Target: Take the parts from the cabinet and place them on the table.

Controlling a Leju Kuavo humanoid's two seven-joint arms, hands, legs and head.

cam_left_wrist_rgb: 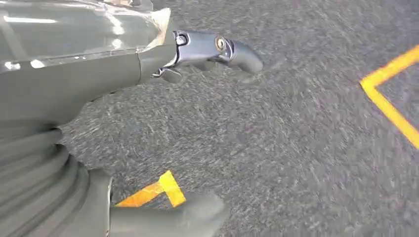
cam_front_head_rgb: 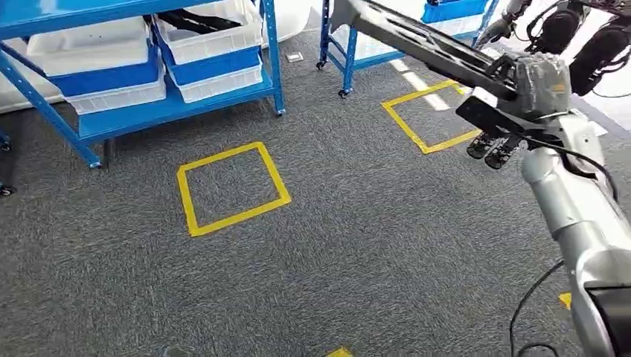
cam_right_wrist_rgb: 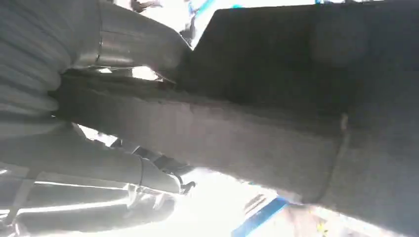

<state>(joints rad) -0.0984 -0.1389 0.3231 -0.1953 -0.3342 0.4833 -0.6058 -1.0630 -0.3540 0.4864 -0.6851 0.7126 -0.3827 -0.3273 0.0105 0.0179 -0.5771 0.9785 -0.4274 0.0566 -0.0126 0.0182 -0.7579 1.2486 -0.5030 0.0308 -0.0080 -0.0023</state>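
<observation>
Right hand [cam_front_head_rgb: 521,93], raised at the upper right of the head view, is seen closed around a long dark part [cam_front_head_rgb: 417,37]; in the right wrist view the same part [cam_right_wrist_rgb: 257,133] is pressed close against the hand [cam_right_wrist_rgb: 94,148], so a firm hold is judged, though the fingers are largely hidden. Grey carpet floor [cam_front_head_rgb: 335,245]: the largest item, marked with two yellow tape squares, one near the middle [cam_front_head_rgb: 232,187] and one further right [cam_front_head_rgb: 431,115]. Blue cabinet [cam_front_head_rgb: 149,111]: at upper left, its shelves loaded with white and blue bins [cam_front_head_rgb: 212,44]; a second blue rack [cam_front_head_rgb: 357,52] stands behind. Part, orientation: its long axis runs diagonally from the hand up and leftward across the head view, the free end pointing toward the racks, held well above the floor and roughly level. Left hand [cam_left_wrist_rgb: 99,79]: hanging over the carpet, nothing held, fingers slightly curled and apart, with yellow tape [cam_left_wrist_rgb: 158,190] beneath. Progress, as judged: one part is already out of the cabinet and in transit; no worktop is in sight, so carrying and placement are left, and any further parts remain to be fetched.
</observation>
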